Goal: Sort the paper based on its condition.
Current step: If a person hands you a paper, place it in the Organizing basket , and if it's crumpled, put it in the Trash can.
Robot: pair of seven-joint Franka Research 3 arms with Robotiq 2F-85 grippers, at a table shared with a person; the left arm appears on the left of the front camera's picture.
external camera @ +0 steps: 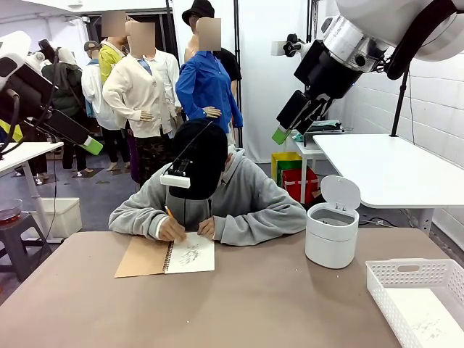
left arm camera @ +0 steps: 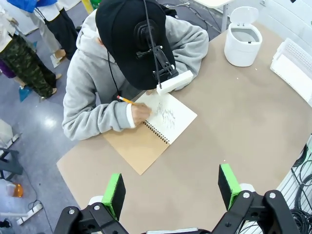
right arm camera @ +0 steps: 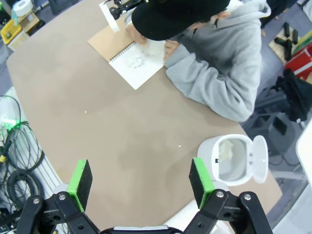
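Scribbled paper (external camera: 428, 319) lies in the white basket (external camera: 384, 279) at the bench's (external camera: 275, 304) right, while the next page (external camera: 194, 254) sits in the spiral notebook (external camera: 145, 257) under the pencil (external camera: 168, 212) of the person (external camera: 246, 199), left of centre, so it seems nearer the left gripper (left arm camera: 173, 187), which hangs released like the right gripper (right arm camera: 141, 178).

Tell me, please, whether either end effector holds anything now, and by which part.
Neither holds anything. The left end effector and the right end effector are both open, raised above the table. The person's hand grips a pencil.
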